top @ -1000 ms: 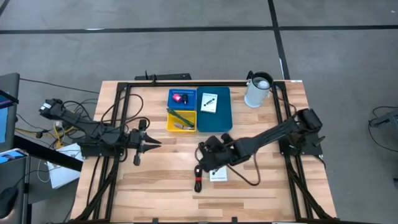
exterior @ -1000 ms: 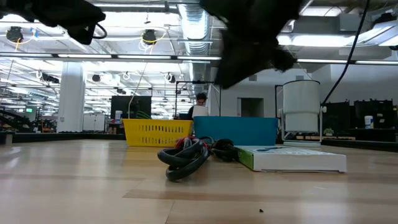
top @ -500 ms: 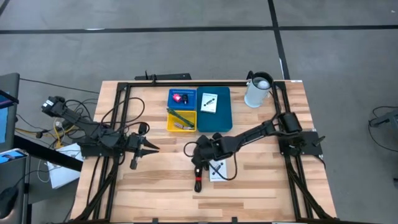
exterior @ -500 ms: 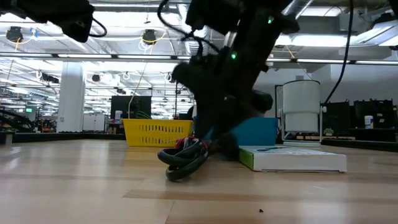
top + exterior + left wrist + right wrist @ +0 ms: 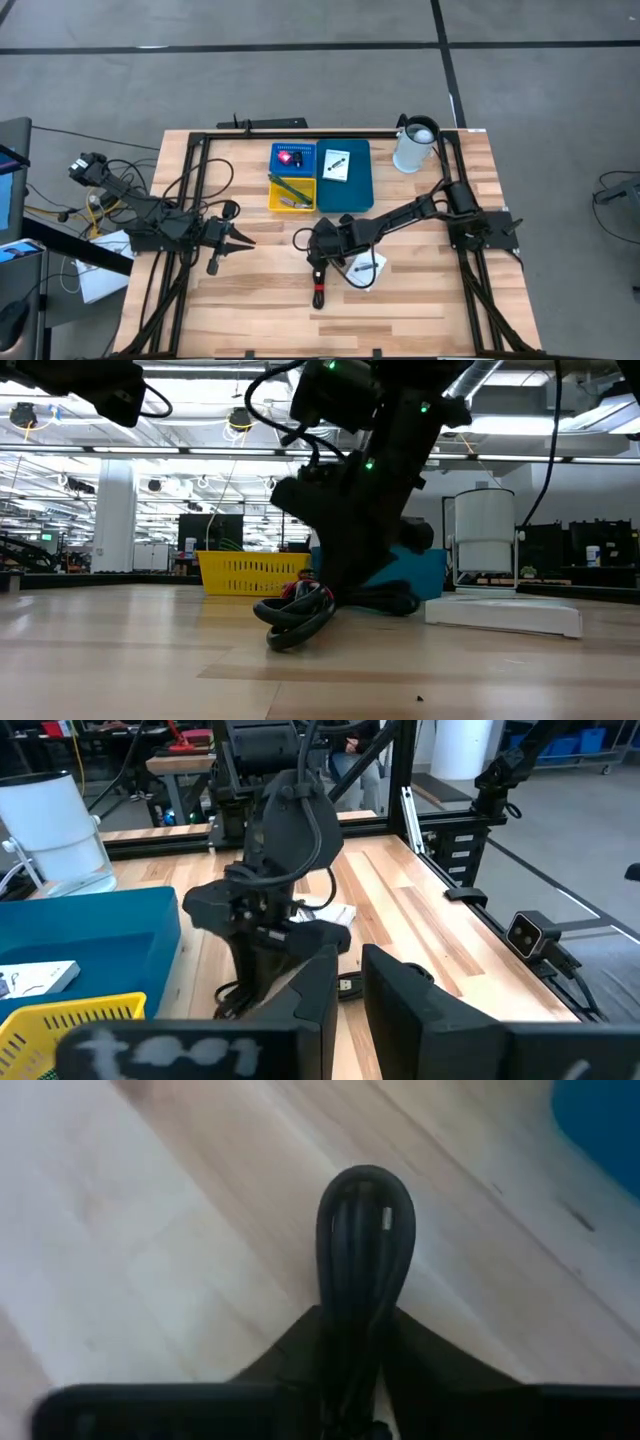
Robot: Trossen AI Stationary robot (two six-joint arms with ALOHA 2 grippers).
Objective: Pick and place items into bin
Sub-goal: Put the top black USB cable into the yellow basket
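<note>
A black coiled cable [image 5: 319, 288] lies flat on the wood near the table's middle, also low in the low view as the cable [image 5: 295, 616]. My right gripper [image 5: 318, 262] is down over its far end, shut on it. A white packet [image 5: 363, 268] lies flat just right of the cable. A red-pink piece [image 5: 287, 157] sits in the small blue bin [image 5: 305, 150], green tools [image 5: 290, 188] in the yellow bin [image 5: 274, 203], and a white card [image 5: 337, 164] in the teal bin [image 5: 358, 188]. My left gripper [image 5: 243, 240] hovers left of centre, open by a narrow gap, touching nothing. My right gripper pinches the cable's coiled bundle between its two fingers, with the looped end [image 5: 365, 1220] sticking out past the fingertips [image 5: 285, 1350]. The fingers come slanting down from the right and lie along the bundle. The cable lies on the table.
A white jug [image 5: 415, 145] stands at the far right corner. A black frame rail [image 5: 200, 200] runs round the table. The three bins sit together at far centre. Bare wood lies between the arms and along the near edge.
My right gripper has swung toward the table's left and come down onto the cable's far end. The white packet has slid a little toward the right edge. The cable has stayed on the table.
</note>
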